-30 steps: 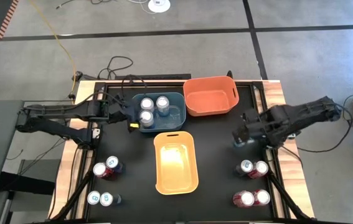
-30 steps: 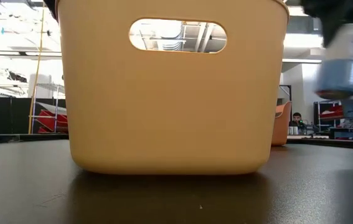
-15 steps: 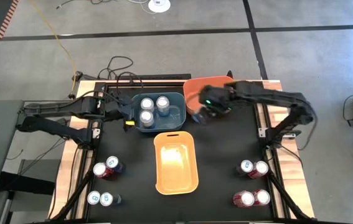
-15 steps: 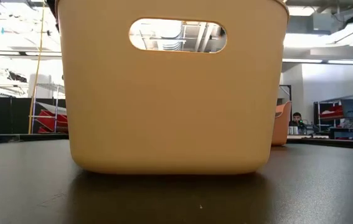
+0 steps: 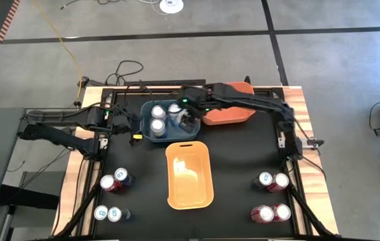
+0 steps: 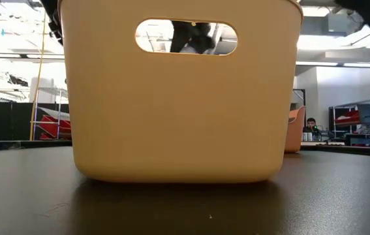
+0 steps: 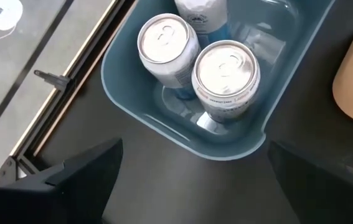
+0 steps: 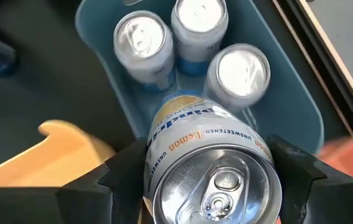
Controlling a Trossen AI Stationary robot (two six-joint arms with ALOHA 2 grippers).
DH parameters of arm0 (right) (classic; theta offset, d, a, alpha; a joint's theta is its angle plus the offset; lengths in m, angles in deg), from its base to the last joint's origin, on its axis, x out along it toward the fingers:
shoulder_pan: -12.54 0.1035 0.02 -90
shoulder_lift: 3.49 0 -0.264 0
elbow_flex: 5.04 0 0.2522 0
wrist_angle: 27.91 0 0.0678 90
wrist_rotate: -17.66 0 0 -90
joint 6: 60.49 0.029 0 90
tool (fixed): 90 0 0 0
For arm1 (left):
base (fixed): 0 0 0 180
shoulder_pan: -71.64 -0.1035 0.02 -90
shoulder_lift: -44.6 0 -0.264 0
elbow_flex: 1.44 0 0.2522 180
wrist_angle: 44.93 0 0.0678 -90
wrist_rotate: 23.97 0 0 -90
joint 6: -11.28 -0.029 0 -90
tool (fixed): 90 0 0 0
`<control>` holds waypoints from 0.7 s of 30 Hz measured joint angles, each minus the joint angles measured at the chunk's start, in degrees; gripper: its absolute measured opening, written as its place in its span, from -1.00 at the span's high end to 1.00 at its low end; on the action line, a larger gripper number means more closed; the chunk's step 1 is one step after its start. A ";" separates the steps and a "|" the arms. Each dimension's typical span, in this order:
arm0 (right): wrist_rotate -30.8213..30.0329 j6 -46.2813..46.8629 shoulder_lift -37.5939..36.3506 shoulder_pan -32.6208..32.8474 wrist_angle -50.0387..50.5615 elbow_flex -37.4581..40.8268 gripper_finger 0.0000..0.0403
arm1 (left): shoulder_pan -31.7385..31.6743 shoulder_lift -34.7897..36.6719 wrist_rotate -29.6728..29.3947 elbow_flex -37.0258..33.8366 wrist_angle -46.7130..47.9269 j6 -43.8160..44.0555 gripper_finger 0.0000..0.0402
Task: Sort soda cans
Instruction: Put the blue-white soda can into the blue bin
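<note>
A white soda can with a silver top and an orange-and-blue label sits in my right gripper, which is shut on it above the blue bin. Three more light cans stand upright on the bin's floor. My left gripper is open, just off the bin's left end, touching nothing. Red and blue cans and light cans stand near the table's left near corner. Further pairs and red cans stand at its right. My right gripper pinches the white can between its two fingers, one on each side of the can's wall just below the rim. The can is lifted clear above the blue bin, its silver top facing the wrist camera.
The orange bin sits right beside the blue bin, under my right arm. The yellow bin stands at the table's middle and fills the low view. A person sits far behind the table.
My right gripper, shut on the white can, has swung from the table's right side toward the far left, passing over the orange bin and stopping above the blue bin. My left gripper has drawn back slightly toward the table's left edge.
</note>
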 joint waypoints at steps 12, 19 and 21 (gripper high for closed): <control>0.06 -3.99 12.27 -0.58 -0.95 -5.88 -0.31 | 0.00 0.00 -0.31 -0.09 -0.01 1.57 -0.98; 0.26 -5.26 16.61 -1.16 -1.29 -5.96 -0.33 | 0.00 0.02 -0.32 -0.61 -0.62 1.55 -0.98; 0.20 -5.30 17.06 -1.16 -1.64 -6.02 -0.38 | 0.00 0.02 -0.31 -0.61 -0.48 1.55 -0.98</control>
